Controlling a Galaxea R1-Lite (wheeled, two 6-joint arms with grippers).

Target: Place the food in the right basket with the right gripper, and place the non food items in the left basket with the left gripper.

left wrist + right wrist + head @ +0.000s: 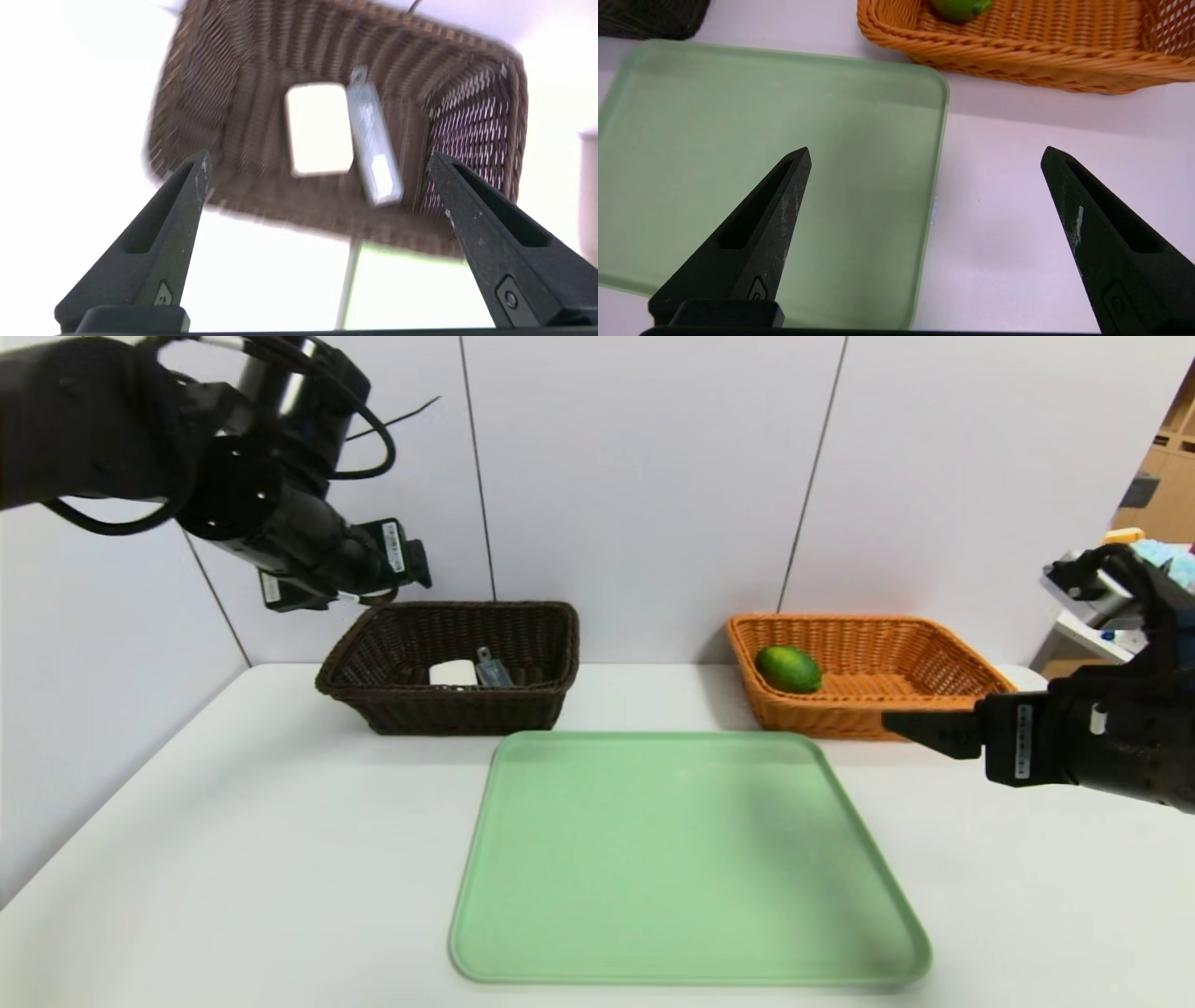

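The dark brown left basket (448, 714) holds a white block (453, 672) and a grey clip-like tool (492, 669). My left gripper (418, 565) hangs above that basket's far left corner. In the left wrist view this gripper (320, 158) is open and empty, with the white block (319, 128) and grey tool (373, 140) lying side by side in the basket (219, 84) below. The orange right basket (840, 721) holds a green lime (788, 668). My right gripper (910, 723) is open and empty, raised by that basket's front.
An empty green tray (681, 859) lies on the white table in front of both baskets. In the right wrist view my right gripper (924, 154) straddles the tray's (738, 116) right edge, with the orange basket (1017, 51) and lime (959, 7) beyond. A wall stands close behind.
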